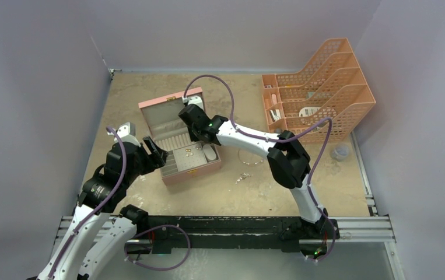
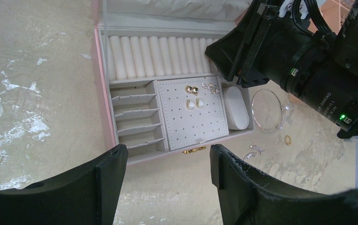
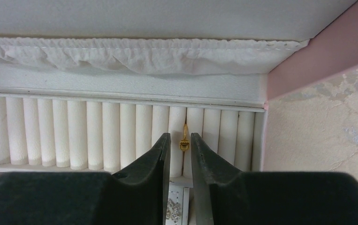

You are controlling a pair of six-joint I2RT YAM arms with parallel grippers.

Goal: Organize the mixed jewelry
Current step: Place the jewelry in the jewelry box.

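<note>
In the ring rolls (image 3: 97,136), at 12 o'clock off the right gripper (image 3: 180,138), small gold ring (image 3: 184,142) sits wedged; jaws narrowly apart, empty; left gripper (image 2: 167,161) wide apart. Ring likely light, stiff, slippery: pinch across band.

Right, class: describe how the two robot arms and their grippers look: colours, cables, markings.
The left arm and right arm have white links and black joint housings, with a purple cable looping along each. The right arm's wrist carries a green light and white lettering. The fingers are black, tapering wedges.
</note>
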